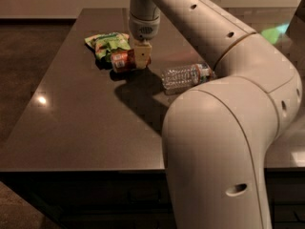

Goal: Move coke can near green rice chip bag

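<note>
The coke can (pixel 122 61) lies on its side on the dark table (pixel 71 128), its left end touching the lower right edge of the green rice chip bag (pixel 107 43). My gripper (pixel 142 57) reaches straight down from above at the can's right end and is opening at that end, which its fingers hide. The bag lies flat towards the table's back left.
A clear plastic water bottle (pixel 183 76) lies on its side to the right of the can, near my arm. My arm's large pale body (pixel 224 142) fills the front right of the view. The table's left edge drops to the floor.
</note>
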{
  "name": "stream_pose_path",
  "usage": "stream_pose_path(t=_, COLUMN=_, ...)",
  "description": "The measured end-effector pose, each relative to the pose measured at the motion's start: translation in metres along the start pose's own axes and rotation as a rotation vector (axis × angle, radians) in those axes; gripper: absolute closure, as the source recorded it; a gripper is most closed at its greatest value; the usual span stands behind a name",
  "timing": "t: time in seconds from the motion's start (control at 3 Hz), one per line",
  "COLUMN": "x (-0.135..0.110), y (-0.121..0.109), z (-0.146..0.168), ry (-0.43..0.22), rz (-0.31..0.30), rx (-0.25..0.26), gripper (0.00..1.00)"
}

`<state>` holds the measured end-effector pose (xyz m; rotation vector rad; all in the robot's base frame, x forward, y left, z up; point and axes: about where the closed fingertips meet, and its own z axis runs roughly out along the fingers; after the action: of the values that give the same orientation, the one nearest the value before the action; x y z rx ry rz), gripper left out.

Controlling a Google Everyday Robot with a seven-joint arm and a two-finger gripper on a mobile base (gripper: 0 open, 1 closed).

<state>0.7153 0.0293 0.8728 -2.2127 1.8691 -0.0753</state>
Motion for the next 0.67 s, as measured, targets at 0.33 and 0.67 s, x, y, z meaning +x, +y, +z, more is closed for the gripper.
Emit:
stream_pose_path(t=0.33, x=0.0043, y=-0.0023, z=0.0037, ry=0.0, rz=0.025, rx=0.006, gripper=0.15)
stream_pose_path(t=0.67, x=0.0025, y=-0.0047, z=0.0072, ry=-0.003, rz=0.022, rx=0.011, gripper=0.0)
